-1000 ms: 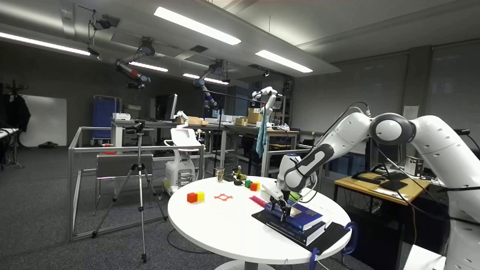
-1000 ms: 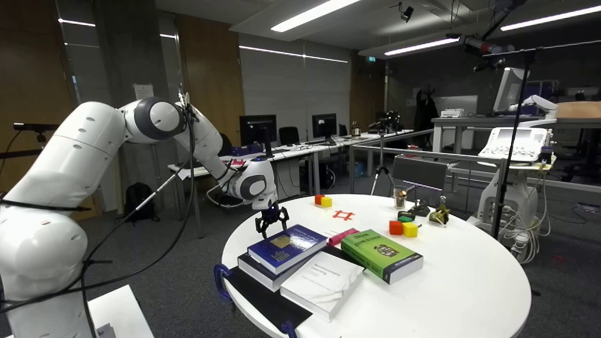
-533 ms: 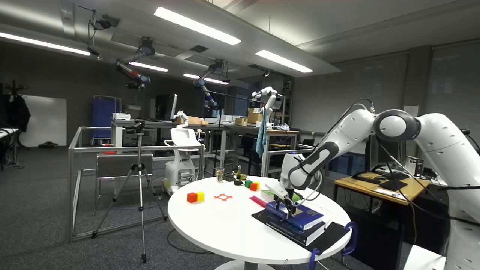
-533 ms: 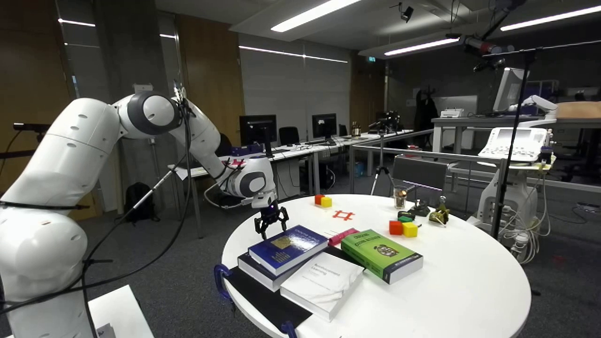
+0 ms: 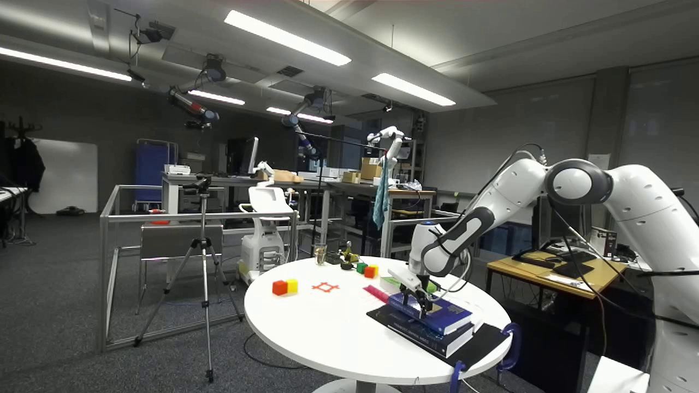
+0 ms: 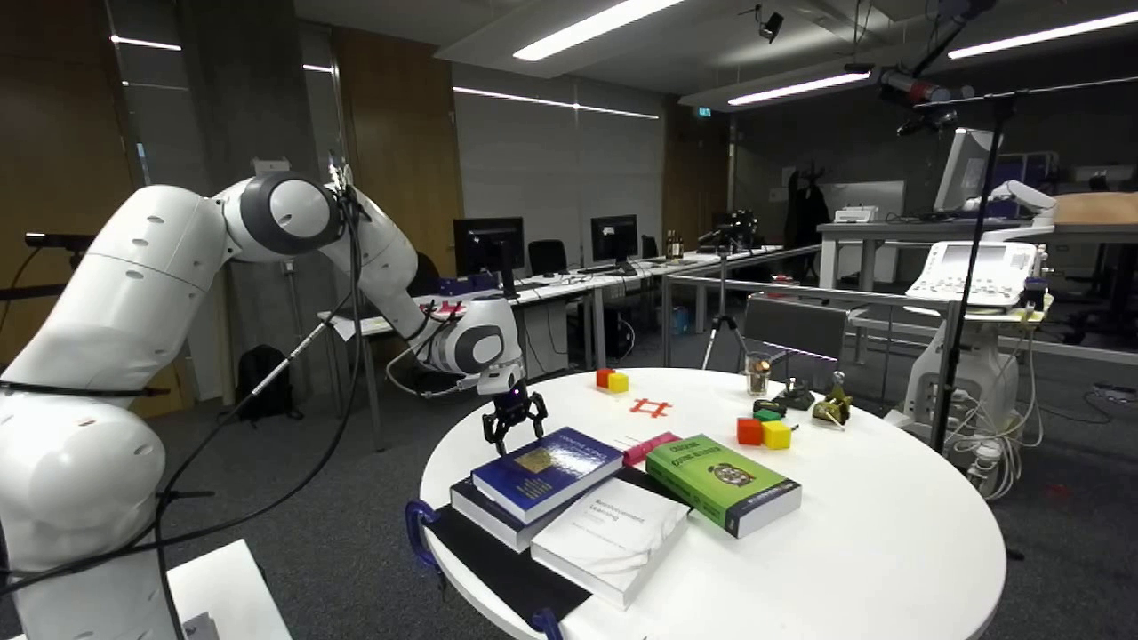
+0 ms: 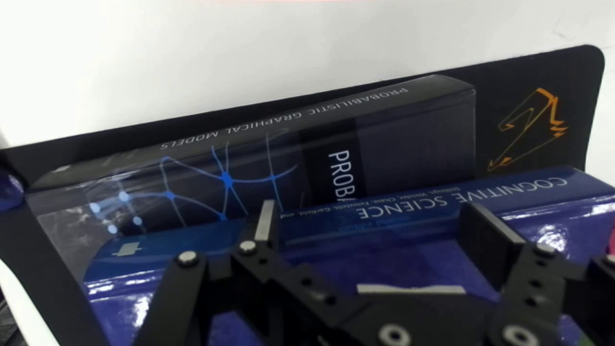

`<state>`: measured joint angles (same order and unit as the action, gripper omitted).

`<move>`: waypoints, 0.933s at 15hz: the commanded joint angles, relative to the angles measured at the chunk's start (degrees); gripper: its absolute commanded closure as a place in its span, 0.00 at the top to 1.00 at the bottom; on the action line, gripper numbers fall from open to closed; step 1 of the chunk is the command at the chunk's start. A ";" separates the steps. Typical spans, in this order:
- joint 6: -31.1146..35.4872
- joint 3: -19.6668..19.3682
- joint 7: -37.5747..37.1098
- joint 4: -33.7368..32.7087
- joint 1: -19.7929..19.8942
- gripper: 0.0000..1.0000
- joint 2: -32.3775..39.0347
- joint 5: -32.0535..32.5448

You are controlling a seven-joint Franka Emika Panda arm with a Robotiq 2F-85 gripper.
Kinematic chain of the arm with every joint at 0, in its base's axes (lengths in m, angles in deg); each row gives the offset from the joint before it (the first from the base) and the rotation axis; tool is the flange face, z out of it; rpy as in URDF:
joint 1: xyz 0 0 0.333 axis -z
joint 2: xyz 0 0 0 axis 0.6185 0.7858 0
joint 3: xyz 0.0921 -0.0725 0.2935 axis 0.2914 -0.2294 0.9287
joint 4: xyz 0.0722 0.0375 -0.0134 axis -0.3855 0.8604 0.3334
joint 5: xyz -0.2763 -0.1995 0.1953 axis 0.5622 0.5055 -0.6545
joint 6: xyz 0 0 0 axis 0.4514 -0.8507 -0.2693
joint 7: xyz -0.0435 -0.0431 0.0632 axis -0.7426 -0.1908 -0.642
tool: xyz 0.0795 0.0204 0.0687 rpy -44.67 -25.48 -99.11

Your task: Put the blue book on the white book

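Observation:
The blue book (image 6: 547, 471), titled Cognitive Science, lies flat on a darker navy book (image 6: 489, 516). The white book (image 6: 613, 533) lies beside this stack, flat, with its top uncovered; it is mostly hidden behind the stack in the other exterior picture. My gripper (image 6: 520, 442) is open, fingers apart and empty, at the blue book's spine side. In an exterior view the gripper (image 5: 415, 307) stands in front of the spine of the blue book (image 5: 453, 317). In the wrist view both fingers (image 7: 490, 235) overlap the spine (image 7: 317, 230); I cannot tell whether they touch it.
A green book (image 6: 725, 480) lies beyond the white book, near a pink roll (image 6: 647, 447). A black mat (image 6: 498, 569) lies under the stack, held by blue clamps (image 6: 420, 533). Coloured cubes (image 6: 763, 433), a glass (image 6: 757, 373) and small figures stand farther back on the round table (image 6: 889, 533).
My gripper has shifted a little toward the stack, and the blue book has slid slightly toward the white book's side. The fingers stay open. The last half second shows almost no motion.

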<state>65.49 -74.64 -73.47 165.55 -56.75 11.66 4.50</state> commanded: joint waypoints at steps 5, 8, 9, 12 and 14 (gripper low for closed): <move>-1.99 -0.27 -0.67 0.83 3.63 1.00 -2.32 0.97; -2.13 -0.45 -0.74 0.64 4.68 1.00 -2.22 1.03; -2.41 -0.54 -0.79 0.57 4.92 1.00 -2.19 1.12; -2.81 -0.88 -0.50 0.91 5.26 1.00 -2.26 1.70; -2.84 -1.06 -0.56 0.97 5.43 1.00 -2.14 1.78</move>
<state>65.24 -75.24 -73.47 165.44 -52.01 11.63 4.55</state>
